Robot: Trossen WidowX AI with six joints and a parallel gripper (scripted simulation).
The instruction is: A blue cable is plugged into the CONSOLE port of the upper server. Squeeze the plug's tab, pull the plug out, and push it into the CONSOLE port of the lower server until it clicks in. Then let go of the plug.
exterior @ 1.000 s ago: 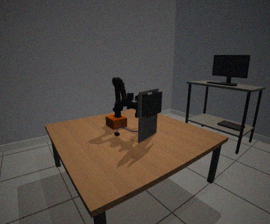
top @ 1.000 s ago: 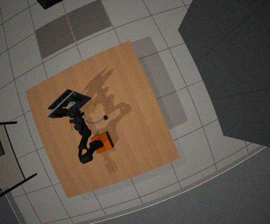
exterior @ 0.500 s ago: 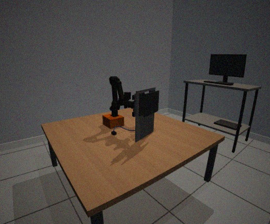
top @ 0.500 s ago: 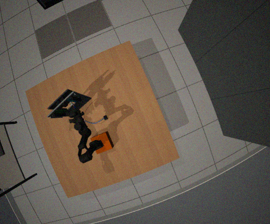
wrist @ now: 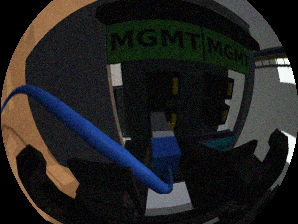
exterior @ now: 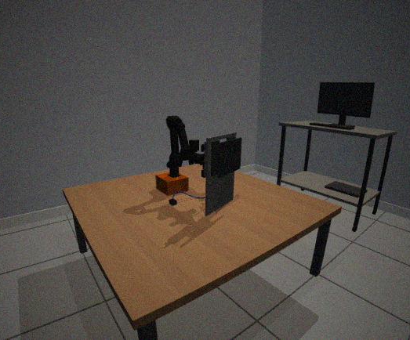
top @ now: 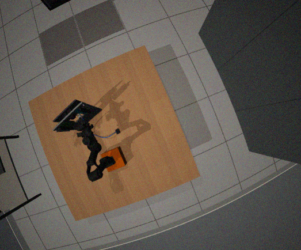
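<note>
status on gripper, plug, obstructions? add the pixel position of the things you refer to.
Gripper [wrist: 161, 137] shut on blue plug [wrist: 165, 150]. Plug at the port panel [wrist: 137, 82]; seating unclear. Blue cable [wrist: 90, 131] [top: 106, 137] [exterior: 191, 195] trails aside; no obstruction visible.

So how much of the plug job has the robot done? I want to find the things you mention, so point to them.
Grabbing looks done: the tool [top: 79, 117] [wrist: 161, 137] is shut on the blue plug [wrist: 166, 149]. In hand: moving the plug, whose tip points at the ports [wrist: 175, 86]. I can't tell if it's in one, or which server's. Letting go is left, and probably the lower port's click.
</note>
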